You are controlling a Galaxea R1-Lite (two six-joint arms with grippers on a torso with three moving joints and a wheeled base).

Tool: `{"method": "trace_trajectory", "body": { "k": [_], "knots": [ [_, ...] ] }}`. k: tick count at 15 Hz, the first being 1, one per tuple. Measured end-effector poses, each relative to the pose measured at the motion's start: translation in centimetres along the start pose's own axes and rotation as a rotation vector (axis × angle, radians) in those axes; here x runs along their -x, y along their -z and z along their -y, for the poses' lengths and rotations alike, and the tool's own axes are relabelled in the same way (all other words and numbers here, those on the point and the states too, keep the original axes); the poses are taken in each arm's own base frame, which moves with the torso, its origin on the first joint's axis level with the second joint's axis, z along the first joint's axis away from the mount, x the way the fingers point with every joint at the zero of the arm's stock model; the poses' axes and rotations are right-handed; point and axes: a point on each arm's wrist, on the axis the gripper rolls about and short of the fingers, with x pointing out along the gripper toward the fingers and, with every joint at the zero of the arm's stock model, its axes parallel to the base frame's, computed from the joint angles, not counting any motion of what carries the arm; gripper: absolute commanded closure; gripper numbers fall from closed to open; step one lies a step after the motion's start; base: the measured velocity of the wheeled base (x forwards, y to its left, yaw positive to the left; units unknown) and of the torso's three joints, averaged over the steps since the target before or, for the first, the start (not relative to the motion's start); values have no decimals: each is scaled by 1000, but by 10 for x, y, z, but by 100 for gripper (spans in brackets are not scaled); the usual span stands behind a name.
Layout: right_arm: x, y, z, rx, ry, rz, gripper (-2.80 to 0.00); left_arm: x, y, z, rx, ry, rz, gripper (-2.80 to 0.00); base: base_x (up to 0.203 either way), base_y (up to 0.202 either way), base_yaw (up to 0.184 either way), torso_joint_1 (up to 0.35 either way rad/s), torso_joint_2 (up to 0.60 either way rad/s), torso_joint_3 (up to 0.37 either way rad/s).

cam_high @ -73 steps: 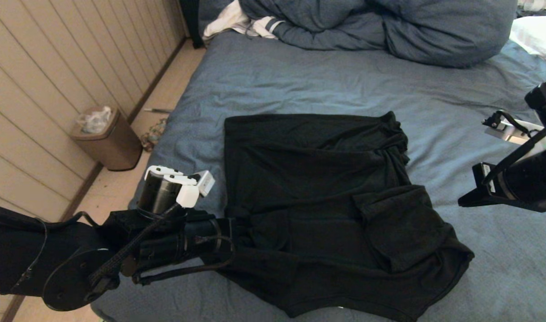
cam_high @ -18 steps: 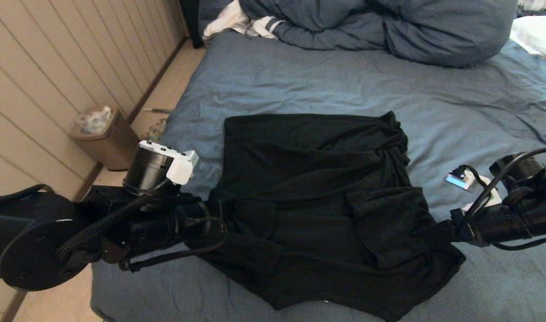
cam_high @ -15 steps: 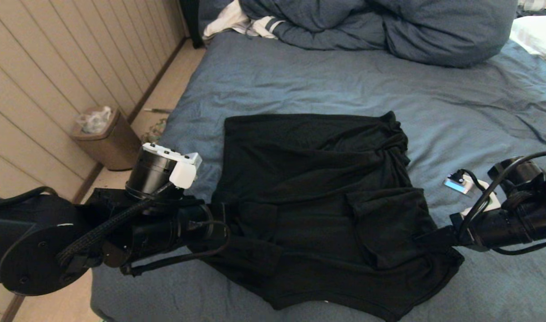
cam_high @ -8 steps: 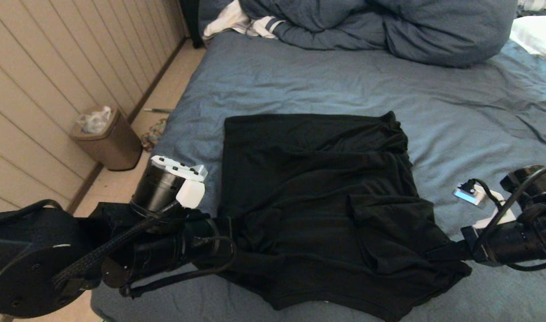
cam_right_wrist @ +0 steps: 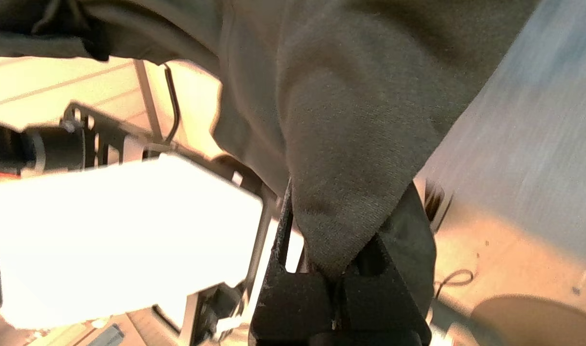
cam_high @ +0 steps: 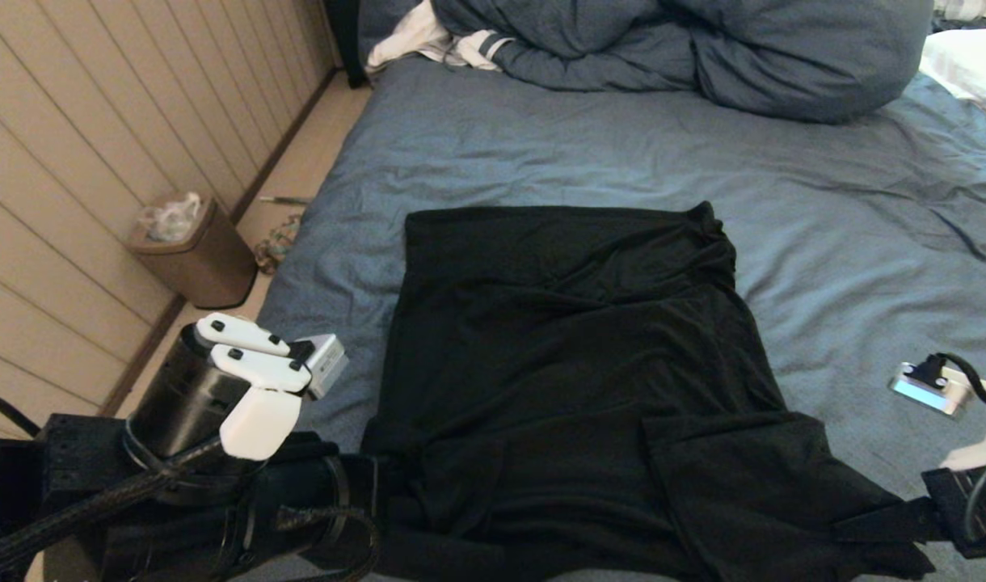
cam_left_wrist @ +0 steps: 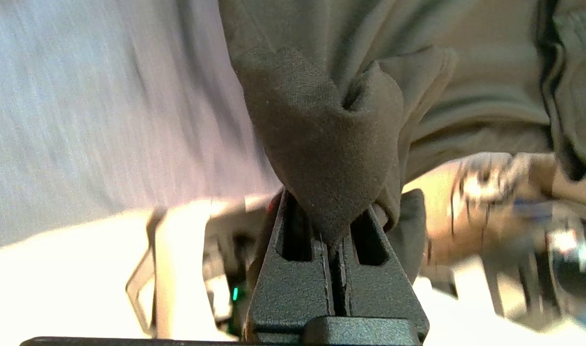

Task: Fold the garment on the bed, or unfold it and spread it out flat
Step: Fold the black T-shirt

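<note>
Now left gripper point(cam_left_wrist: 332, 240) lower left, clenched on shirt point(cam_high: 574, 364) corner; right gripper point(cam_right_wrist: 338, 281) lower right, likewise clamping shirt.

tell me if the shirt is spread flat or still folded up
Partly folded. The black shirt lies on the bed with layers doubled over near its front edge, both corners pinched by the left pincer and right pincer.

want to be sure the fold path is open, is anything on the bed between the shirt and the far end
Nothing visible lies there: bare bed runs from the black shirt to the bunched duvet. Left tool and right tool each pinch a near corner.
</note>
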Motion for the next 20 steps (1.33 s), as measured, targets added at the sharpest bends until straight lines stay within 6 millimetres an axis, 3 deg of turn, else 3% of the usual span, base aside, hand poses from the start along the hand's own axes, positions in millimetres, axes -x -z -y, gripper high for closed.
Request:
{"method": "trace_trajectory", "body": {
  "k": [4,8,20],
  "knots": [
    [19,36,-26,18,51,-7,0,24,18,7,-5,37,-72,0,0,0,0,0,0,0],
    [22,64,-35,36,80,0,0,40,31,9,-23,50,-136,0,0,0,0,0,0,0],
    [30,120,-56,65,92,-67,0,66,50,-4,-32,137,-316,0,0,0,0,0,0,0]
  ]
}}
